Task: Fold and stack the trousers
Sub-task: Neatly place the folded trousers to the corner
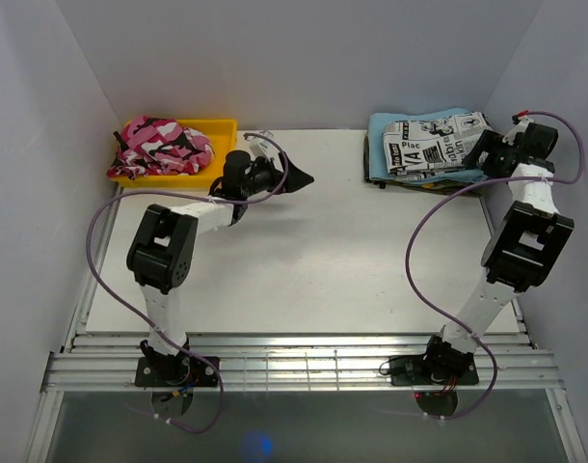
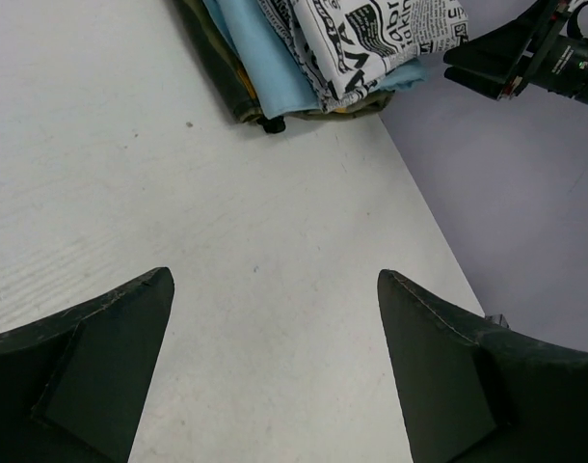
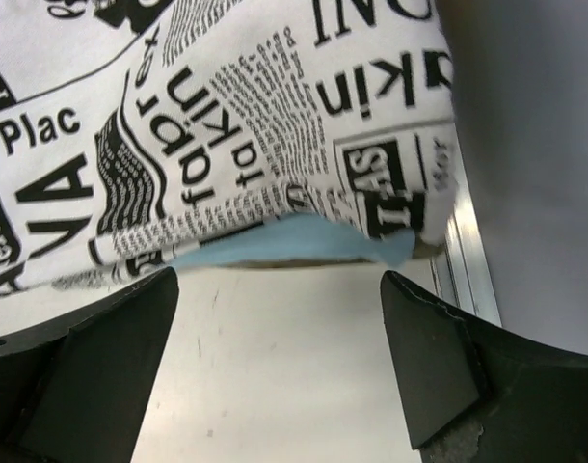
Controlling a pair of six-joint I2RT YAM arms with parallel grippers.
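Observation:
The trousers (image 1: 434, 143), white with black newspaper print, lie folded on top of a stack at the table's back right. They also show in the left wrist view (image 2: 371, 39) and fill the top of the right wrist view (image 3: 227, 116). My right gripper (image 1: 486, 152) is open and empty, just at the stack's near right corner; in its own view (image 3: 280, 280) the jaws stand wide apart over bare table in front of the trousers' edge. My left gripper (image 1: 299, 178) is open and empty over the table's back middle, facing the stack from a distance (image 2: 275, 280).
A plain light blue folded cloth (image 3: 294, 241) lies under the trousers, above a dark olive garment (image 2: 217, 68). A yellow tray (image 1: 224, 126) at the back left holds a pink camouflage garment (image 1: 164, 145). Walls close in on three sides. The table's right edge (image 3: 463, 260) runs beside the stack.

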